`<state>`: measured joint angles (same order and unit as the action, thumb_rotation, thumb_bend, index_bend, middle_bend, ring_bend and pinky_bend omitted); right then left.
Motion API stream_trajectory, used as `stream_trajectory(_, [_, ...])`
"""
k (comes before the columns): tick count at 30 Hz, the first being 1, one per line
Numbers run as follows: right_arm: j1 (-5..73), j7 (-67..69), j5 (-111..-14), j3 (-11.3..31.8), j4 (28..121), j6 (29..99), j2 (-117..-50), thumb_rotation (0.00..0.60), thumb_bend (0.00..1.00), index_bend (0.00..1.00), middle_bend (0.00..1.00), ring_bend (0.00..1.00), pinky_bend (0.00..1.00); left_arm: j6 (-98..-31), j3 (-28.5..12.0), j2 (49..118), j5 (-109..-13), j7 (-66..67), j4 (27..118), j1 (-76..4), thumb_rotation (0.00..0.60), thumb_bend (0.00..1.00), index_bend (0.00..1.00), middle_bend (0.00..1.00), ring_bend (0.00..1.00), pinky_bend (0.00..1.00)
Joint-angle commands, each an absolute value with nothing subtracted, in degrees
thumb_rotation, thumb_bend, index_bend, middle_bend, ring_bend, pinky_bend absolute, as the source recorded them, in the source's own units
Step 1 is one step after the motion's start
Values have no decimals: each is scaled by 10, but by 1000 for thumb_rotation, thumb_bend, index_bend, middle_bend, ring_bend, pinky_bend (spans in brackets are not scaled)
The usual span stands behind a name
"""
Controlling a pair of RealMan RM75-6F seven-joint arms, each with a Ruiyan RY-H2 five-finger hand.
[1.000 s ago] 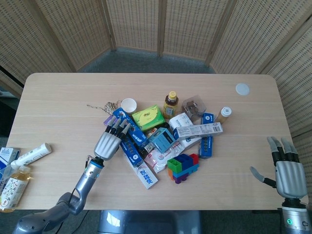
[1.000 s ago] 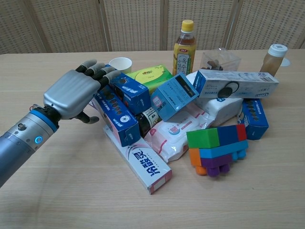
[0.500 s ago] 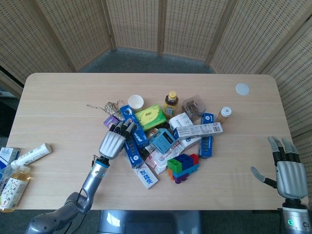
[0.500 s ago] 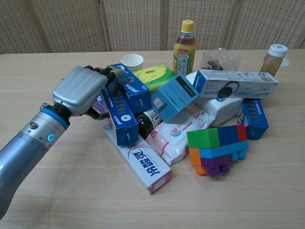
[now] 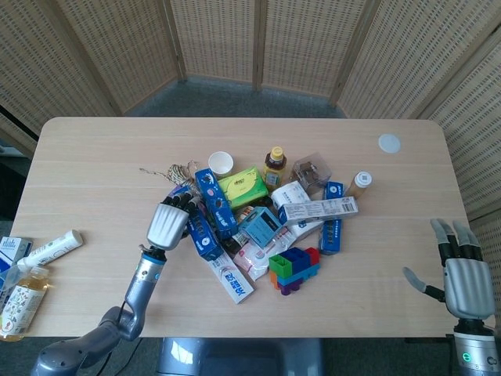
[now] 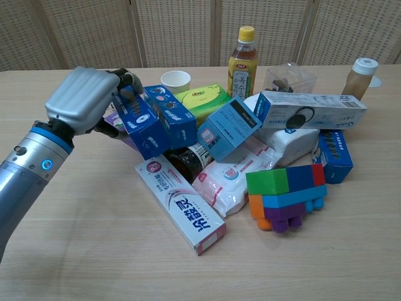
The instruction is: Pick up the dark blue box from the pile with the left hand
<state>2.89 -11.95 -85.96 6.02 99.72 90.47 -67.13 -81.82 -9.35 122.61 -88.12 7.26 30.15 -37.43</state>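
Observation:
The dark blue box point(image 6: 139, 123) stands tilted at the left edge of the pile, its lower end raised above the white toothpaste box point(image 6: 182, 207). My left hand point(image 6: 84, 100) grips its upper end, fingers curled over the top. From the head view, the left hand point(image 5: 168, 225) sits just left of this box point(image 5: 200, 233). A second dark blue box point(image 6: 171, 115) leans against it on the right. My right hand point(image 5: 465, 278) rests near the table's front right corner, fingers spread and holding nothing.
The pile holds a green tissue pack point(image 6: 199, 100), a paper cup point(image 6: 175, 81), a tea bottle point(image 6: 242, 53), a light blue box point(image 6: 227, 128) and stacked colour blocks point(image 6: 285, 194). A tube point(image 5: 51, 249) and a bottle point(image 5: 19, 301) lie at the table's left edge.
My left hand has curled around the dark blue box and pulled it up and to the left, off the toothpaste box. The right hand has stayed put.

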Motion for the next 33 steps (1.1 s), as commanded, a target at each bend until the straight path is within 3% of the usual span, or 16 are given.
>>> stream_trajectory(1, [30, -121, -861, 61, 998, 904, -671, 0, 193, 0, 124, 0, 0, -838, -95, 1192, -883, 71, 343, -368, 600, 135, 506, 583, 605, 629])
stream_trajectory(9, [36, -124, -860, 60, 1000, 892, -674, 0, 195, 0, 125, 0, 0, -872, -99, 1063, -888, 108, 525, -344, 600, 135, 556, 602, 622, 642])
stream_trajectory(19, [52, -124, -859, 62, 1001, 868, -681, 0, 193, 0, 126, 0, 0, -816, -99, 837, -848, 222, 863, -307, 600, 135, 555, 596, 625, 645])
stream_trajectory(25, [56, -122, -858, 61, 1000, 863, -684, 0, 194, 0, 125, 0, 0, -786, -87, 747, -825, 256, 977, -289, 600, 136, 561, 591, 625, 648])
stream_trajectory(33, [56, -115, -860, 58, 996, 865, -686, 0, 192, 0, 124, 0, 0, -762, -73, 690, -806, 266, 1030, -274, 600, 137, 564, 590, 625, 649])
